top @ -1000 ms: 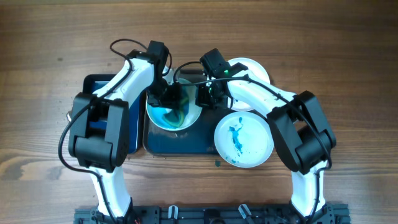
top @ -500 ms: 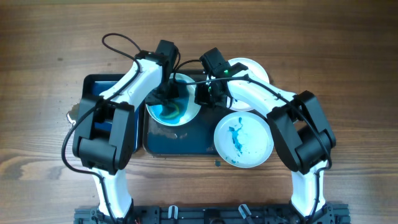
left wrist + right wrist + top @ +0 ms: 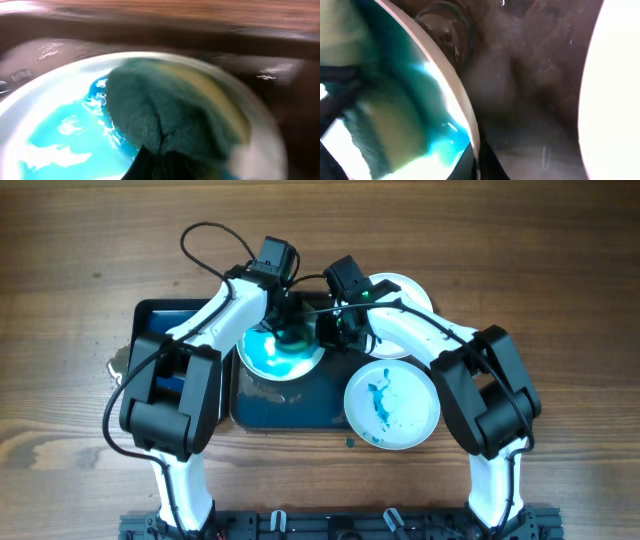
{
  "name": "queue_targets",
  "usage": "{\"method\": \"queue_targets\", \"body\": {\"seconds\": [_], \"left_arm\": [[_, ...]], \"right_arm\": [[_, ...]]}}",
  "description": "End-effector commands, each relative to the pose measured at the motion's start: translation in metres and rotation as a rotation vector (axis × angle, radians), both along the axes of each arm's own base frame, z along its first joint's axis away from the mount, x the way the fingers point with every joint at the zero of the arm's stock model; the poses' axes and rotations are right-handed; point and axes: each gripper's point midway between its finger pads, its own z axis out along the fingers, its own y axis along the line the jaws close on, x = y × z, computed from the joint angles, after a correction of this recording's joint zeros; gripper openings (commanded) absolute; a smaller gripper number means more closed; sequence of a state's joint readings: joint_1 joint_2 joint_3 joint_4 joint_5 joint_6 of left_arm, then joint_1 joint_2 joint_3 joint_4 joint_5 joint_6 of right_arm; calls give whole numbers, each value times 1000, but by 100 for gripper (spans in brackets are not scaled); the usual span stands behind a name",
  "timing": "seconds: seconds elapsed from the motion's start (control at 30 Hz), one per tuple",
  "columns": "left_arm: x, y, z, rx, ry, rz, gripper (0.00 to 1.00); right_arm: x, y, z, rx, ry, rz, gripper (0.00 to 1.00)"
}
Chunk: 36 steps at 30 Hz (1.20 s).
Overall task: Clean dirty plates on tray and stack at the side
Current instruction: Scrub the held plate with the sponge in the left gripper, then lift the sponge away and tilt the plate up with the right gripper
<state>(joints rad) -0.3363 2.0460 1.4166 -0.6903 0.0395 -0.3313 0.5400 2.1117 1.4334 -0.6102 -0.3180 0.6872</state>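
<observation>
Left gripper (image 3: 290, 337) clamped dark green sponge (image 3: 170, 117), scrubbing blue-smeared round white plate (image 3: 258, 352) on dark blue-grey tray (image 3: 300, 405); right gripper (image 3: 329, 333) clamped its rim; second smeared plate (image 3: 392, 405) at tray's right edge was pending; third plate (image 3: 408, 288) looked clean

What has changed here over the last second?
The left gripper swept its sponge forward across the plate on the tray, spreading the blue paint. The right gripper kept hold of that plate's rim. The smeared plate and the white plate beside the tray stayed put.
</observation>
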Motion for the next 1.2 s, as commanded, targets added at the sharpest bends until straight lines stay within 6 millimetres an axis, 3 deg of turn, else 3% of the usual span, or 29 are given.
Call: {"method": "queue_targets", "body": {"seconds": [0.0,0.13,0.23,0.4,0.47,0.53,0.6,0.63,0.77,0.83,0.97,1.07,1.17], "left_arm": [[10,72,11,260,0,190,4],[-8,78,28,299,93,180,4],[-16,77,56,285,142,196,4],[-11,50,115,37,134,100,4],[-10,44,138,-65,97,70,4],[-10,53,154,-101,68,96,4],[-9,71,166,-102,40,135,4],[-8,83,170,-99,26,149,4],[-7,102,170,-98,29,196,4],[-6,110,170,-85,25,212,4],[-6,117,169,-54,21,225,4],[-6,117,169,-55,21,225,4],[-6,117,169,-56,21,226,4]], "right_arm": [[-2,4,-2,5,11,10,4],[-2,3,-2,1,10,10,4],[-2,3,-2,0,12,10,4],[-3,2,-8,-5,21,11,6],[-2,3,-8,-2,14,13,13],[1,5,-7,5,1,14,20],[5,7,-6,15,-14,15,20],[5,8,-5,17,-16,15,4],[-2,13,1,57,6,52,4],[3,15,18,66,-52,101,4],[22,-31,84,-236,-319,68,4],[19,-65,128,-512,-496,36,4],[7,-73,162,-701,-635,61,4]]}}
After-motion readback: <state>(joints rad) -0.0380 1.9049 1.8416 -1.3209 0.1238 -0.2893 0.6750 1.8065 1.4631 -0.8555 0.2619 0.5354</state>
